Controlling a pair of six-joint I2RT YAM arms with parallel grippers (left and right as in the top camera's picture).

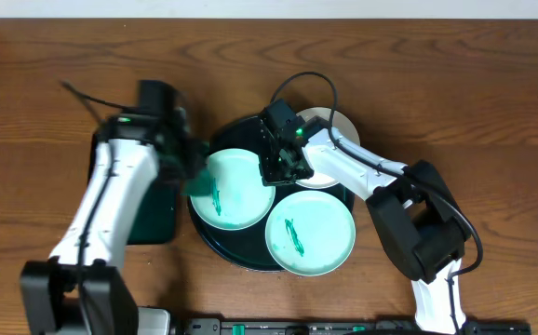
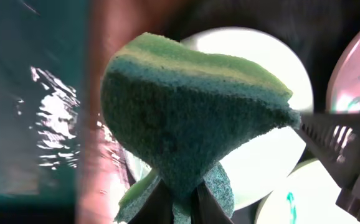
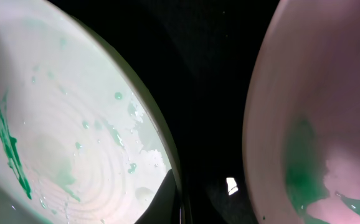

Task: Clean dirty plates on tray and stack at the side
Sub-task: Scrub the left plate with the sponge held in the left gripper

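Note:
The black round tray (image 1: 215,244) holds three plates. The left plate (image 1: 241,200) has a teal scribble and wet smears; it also shows in the right wrist view (image 3: 74,143). The front plate (image 1: 320,223) has a scribble too. The back right plate (image 1: 339,126) is mostly hidden by my right arm. My left gripper (image 1: 195,175) is shut on a teal-green sponge (image 2: 192,118) at the left plate's left edge. My right gripper (image 1: 278,166) is shut on the left plate's right rim (image 3: 180,205).
A dark green rectangular tray (image 1: 153,219) lies left of the black tray, partly under my left arm. Another smeared plate (image 3: 317,124) fills the right of the right wrist view. Bare wooden table lies around the trays.

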